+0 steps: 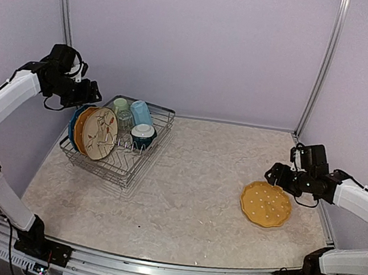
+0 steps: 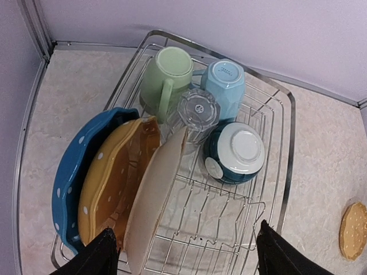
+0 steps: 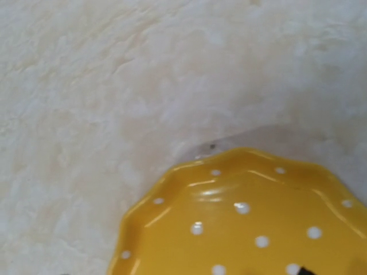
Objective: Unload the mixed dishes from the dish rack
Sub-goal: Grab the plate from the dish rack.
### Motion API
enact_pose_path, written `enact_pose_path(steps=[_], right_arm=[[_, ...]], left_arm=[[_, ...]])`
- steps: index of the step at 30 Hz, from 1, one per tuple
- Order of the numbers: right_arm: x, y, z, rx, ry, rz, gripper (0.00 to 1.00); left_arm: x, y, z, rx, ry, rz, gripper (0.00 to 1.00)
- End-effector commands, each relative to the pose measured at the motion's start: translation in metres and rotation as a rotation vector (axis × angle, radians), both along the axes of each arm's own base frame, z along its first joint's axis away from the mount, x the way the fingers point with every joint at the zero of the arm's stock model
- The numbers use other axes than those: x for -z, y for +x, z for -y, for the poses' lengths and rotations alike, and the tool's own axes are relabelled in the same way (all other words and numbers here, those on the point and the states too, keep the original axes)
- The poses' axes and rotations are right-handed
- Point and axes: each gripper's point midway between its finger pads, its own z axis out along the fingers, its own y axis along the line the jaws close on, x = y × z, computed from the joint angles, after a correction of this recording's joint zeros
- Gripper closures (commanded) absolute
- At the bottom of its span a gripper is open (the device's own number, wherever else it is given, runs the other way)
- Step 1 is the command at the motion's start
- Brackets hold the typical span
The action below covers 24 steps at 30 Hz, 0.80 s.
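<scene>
The dish rack [image 1: 147, 163] stands at the back left. On edge in it are a blue dotted plate [image 2: 71, 177], an orange dotted plate [image 2: 112, 177] and a cream plate [image 2: 152, 200]. Behind them sit a green mug [image 2: 166, 77], a light blue mug [image 2: 225, 86], a clear glass [image 2: 198, 112] and an upturned teal bowl [image 2: 235, 152]. My left gripper [image 2: 186, 258] hovers open above the rack [image 2: 289, 143], holding nothing. Another orange-yellow dotted plate [image 1: 266, 205] lies flat on the table at the right. My right gripper [image 1: 278, 177] sits open at its far edge.
Purple walls with metal posts [image 1: 323, 67] close in the back and sides. The rack sits at an angle near the left wall. Marbled tabletop [image 1: 198, 186] stretches between the rack and the plate on the right. Both arm bases are at the near edge.
</scene>
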Motion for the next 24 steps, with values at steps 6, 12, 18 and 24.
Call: enact_pose_path(steps=[6,12,18,24], right_arm=[[-0.013,0.009,-0.053,-0.077,-0.010,0.041,0.18],[-0.016,0.011,-0.078,-0.130,-0.012,0.069,0.18],[-0.017,0.010,-0.089,-0.163,-0.014,0.078,0.18],[-0.024,0.004,-0.087,-0.159,0.001,0.110,0.18]], left_arm=[[0.046,0.007,-0.006,-0.051,0.151,-0.187,0.23],[0.070,0.009,-0.006,-0.042,0.217,-0.251,0.24],[0.090,0.014,-0.008,-0.045,0.261,-0.303,0.37],[0.104,0.015,-0.005,-0.028,0.323,-0.333,0.48]])
